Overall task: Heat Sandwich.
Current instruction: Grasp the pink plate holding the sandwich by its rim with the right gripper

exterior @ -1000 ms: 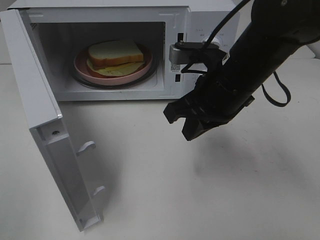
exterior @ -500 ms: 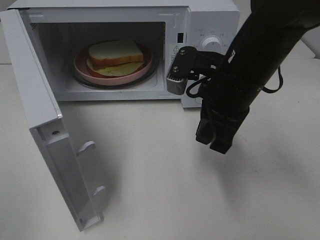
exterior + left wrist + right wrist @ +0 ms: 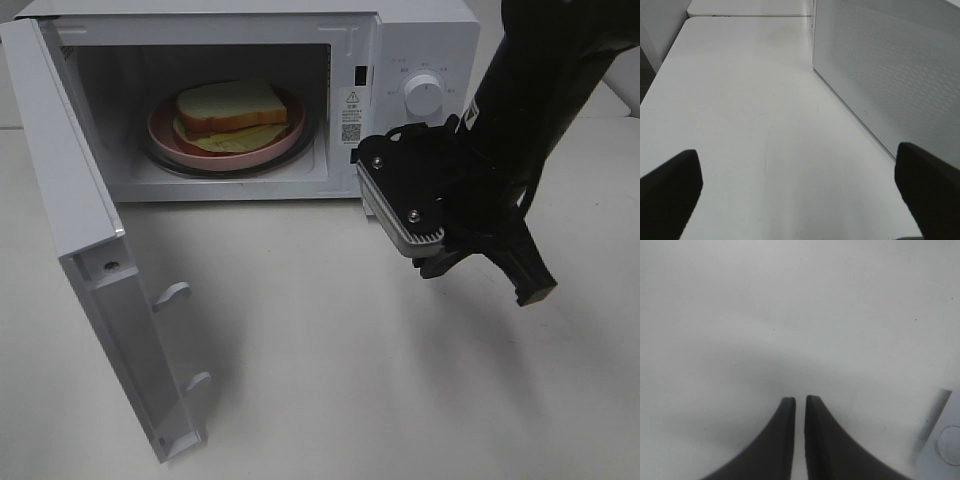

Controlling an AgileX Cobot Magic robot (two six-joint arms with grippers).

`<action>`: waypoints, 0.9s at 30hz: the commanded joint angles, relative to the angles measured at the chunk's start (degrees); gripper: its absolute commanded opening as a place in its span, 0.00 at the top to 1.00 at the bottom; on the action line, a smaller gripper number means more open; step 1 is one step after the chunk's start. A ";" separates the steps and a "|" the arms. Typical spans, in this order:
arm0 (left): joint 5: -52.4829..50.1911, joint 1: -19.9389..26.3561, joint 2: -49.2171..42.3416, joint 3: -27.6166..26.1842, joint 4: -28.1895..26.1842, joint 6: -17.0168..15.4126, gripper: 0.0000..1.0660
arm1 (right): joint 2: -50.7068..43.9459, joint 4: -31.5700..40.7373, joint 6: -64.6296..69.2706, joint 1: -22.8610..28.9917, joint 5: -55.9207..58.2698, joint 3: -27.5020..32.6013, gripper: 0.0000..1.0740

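Observation:
The sandwich, pale bread with an orange-brown crust and yellow-green filling, lies on a round pink plate inside the open white microwave. The microwave door stands swung wide open at the left. My right gripper hangs in front of the control panel, below the dial, pointing down and to the right above the table. Its fingers are closed together with nothing between them. My left gripper is wide open and empty over the table beside the microwave's perforated wall. It is out of the exterior view.
The white table spreads in front of the microwave. The open door juts out over its left front part. A corner of the control panel with the dial shows in the right wrist view.
My right arm has moved its gripper to the right in front of the microwave's control panel. Its wrist has turned, so the gripper now points down to the right. The sandwich and door have not moved.

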 commanded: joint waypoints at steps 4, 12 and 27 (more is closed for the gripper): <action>-0.34 0.23 -1.26 0.29 -0.11 0.06 0.03 | -0.57 -4.81 0.29 -0.06 -2.41 -0.11 0.80; -0.34 0.23 -1.26 0.29 -0.11 0.06 0.03 | -0.57 -4.76 8.77 0.06 -9.28 -0.11 0.29; -0.34 0.23 -1.26 0.29 -0.11 0.06 0.03 | -0.52 -8.14 13.29 0.11 -11.75 -0.17 0.06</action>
